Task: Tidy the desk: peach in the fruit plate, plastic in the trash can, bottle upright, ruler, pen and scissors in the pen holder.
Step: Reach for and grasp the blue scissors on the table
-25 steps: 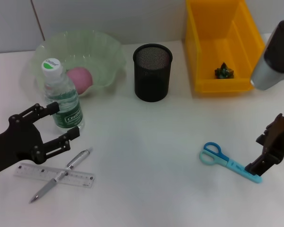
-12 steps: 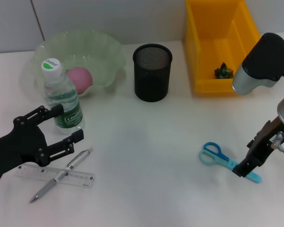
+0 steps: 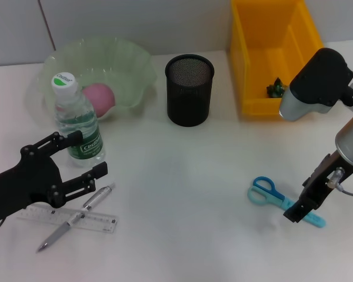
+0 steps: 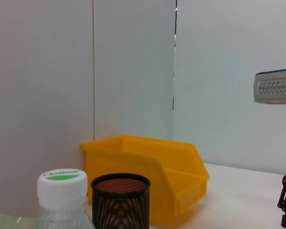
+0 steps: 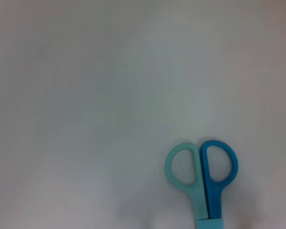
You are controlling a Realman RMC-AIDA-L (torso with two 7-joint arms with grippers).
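The scissors (image 3: 280, 201) lie flat on the counter (image 3: 182, 194), loop handles toward the middle, covered blade under the right hand (image 3: 299, 212). They look light and stiff, with smooth plastic that could slip; lying so low, they are best pinched across the narrow blade cover just behind the loops. Whether the right hand's fingers are apart or together cannot be told.

The left hand (image 3: 85, 155) hangs with fingers apart beside the upright bottle (image 3: 76, 120), above the pen (image 3: 76, 216) crossing the ruler (image 3: 67, 216).

Count: one scissors, pen, ruler, bottle, peach (image 3: 99, 97) in the fruit plate (image 3: 132, 61), one pen holder (image 3: 189, 89), one trash can (image 3: 265, 59) holding a dark scrap (image 3: 276, 88).
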